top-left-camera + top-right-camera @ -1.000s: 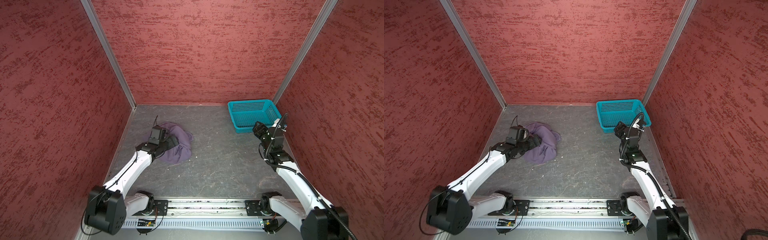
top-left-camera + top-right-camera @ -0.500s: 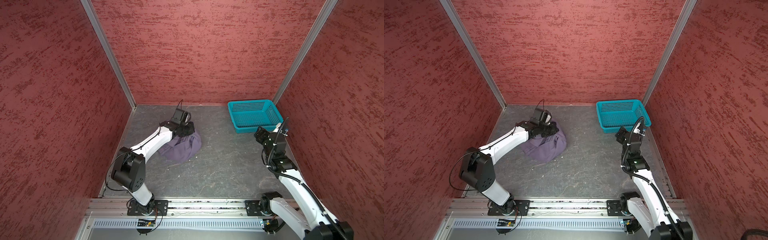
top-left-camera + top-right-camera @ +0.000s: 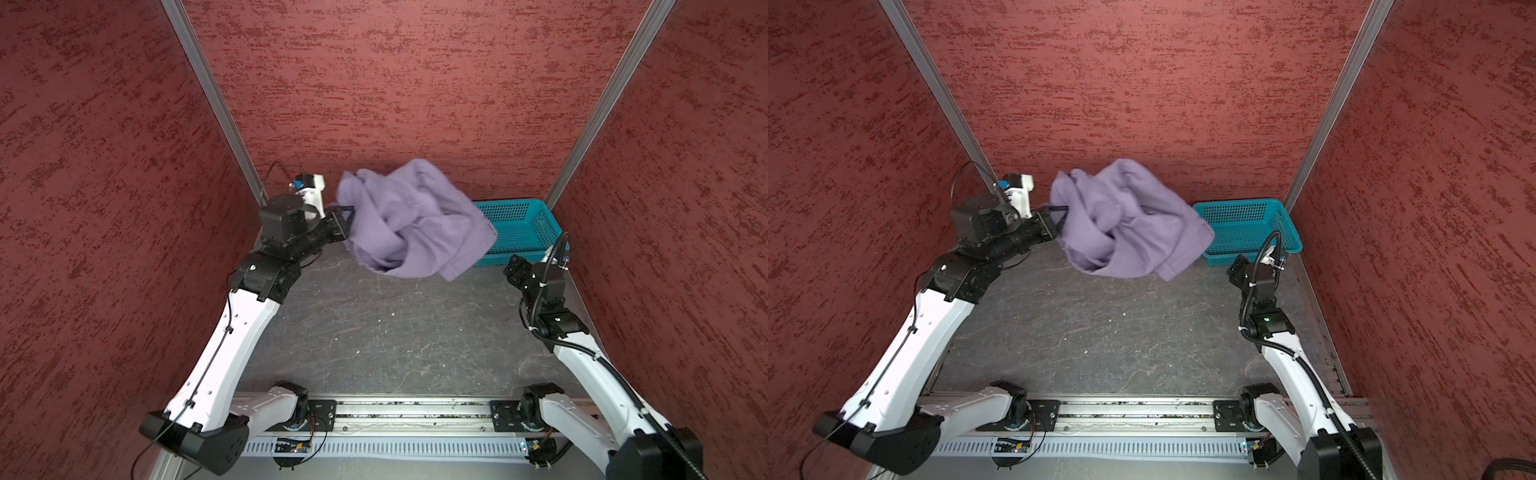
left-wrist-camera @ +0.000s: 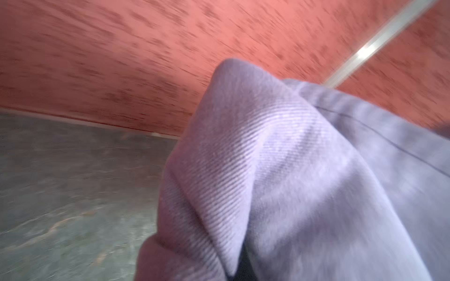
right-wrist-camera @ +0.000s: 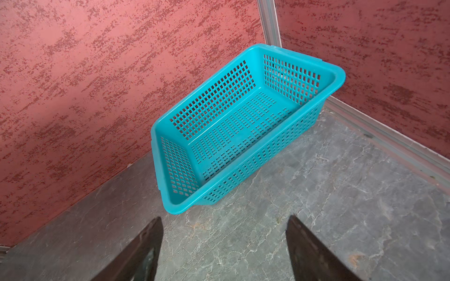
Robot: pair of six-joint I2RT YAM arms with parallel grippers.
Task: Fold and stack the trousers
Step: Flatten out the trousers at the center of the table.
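Nothing is folded yet. The left gripper (image 3: 347,219) pinches the crumpled trousers (image 3: 411,220), held up over the bench's (image 3: 374,332) far edge. The right gripper (image 5: 225,219) hangs spread and empty near the basket (image 5: 243,167).

Soft, even light fills both top views, sharp on the textured red walls (image 3: 395,83). The bunched muted purple soft-fabric trousers (image 3: 411,220), beside the teal plastic mesh basket (image 3: 515,249), smear slightly at the hem. The left wrist view is motion-streaked, with glare on the silver metal corner strip (image 4: 365,52). The right wrist view is crisp at the basket, a faint shadow under it.
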